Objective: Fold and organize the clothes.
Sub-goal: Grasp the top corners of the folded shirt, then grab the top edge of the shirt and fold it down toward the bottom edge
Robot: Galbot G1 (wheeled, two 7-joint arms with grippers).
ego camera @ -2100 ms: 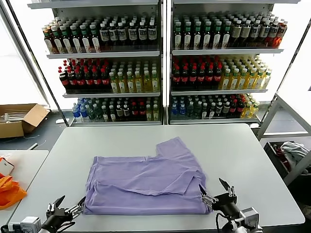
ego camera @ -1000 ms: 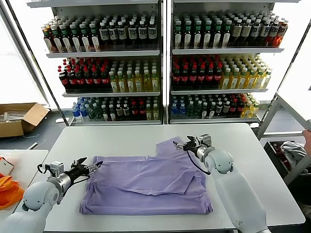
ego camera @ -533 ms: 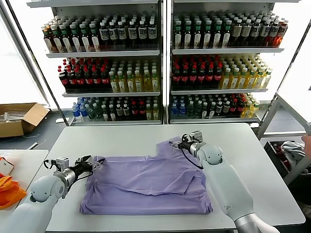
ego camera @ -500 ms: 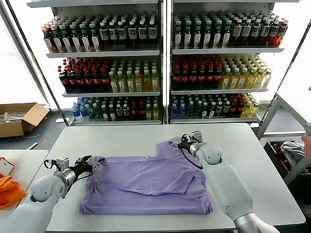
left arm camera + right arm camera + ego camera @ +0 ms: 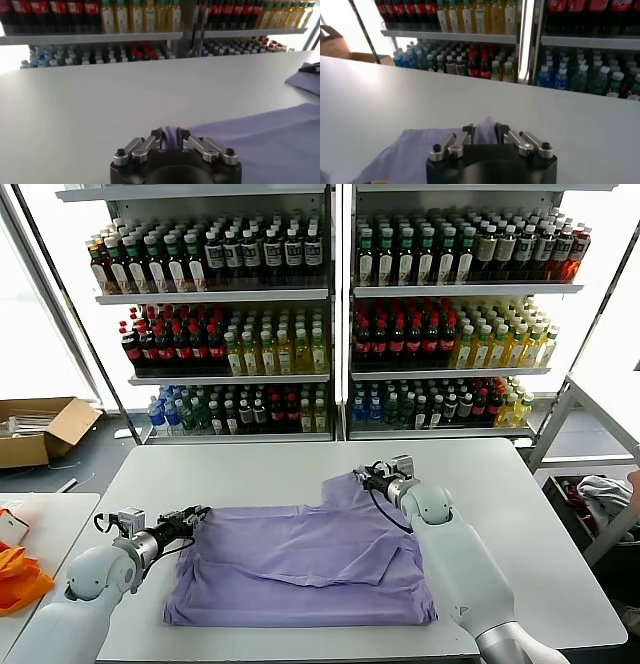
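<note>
Spread flat across the near half of the white table (image 5: 520, 514): a lavender T-shirt (image 5: 300, 559), partly folded, one sleeve pointing toward the shelves. At its far left corner, the left gripper (image 5: 192, 517) pinched narrow on a fold of the fabric. Farther back, on the sleeve's far tip, the right gripper (image 5: 362, 477) likewise clamped on lavender cloth. Beyond the table, shelves of bottled drinks (image 5: 330, 324); a cardboard box (image 5: 40, 429) on the floor at left.

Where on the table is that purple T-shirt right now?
In the head view, the lavender T-shirt lies on the white table, between the left gripper and right gripper, both pinching its far corners.
</note>
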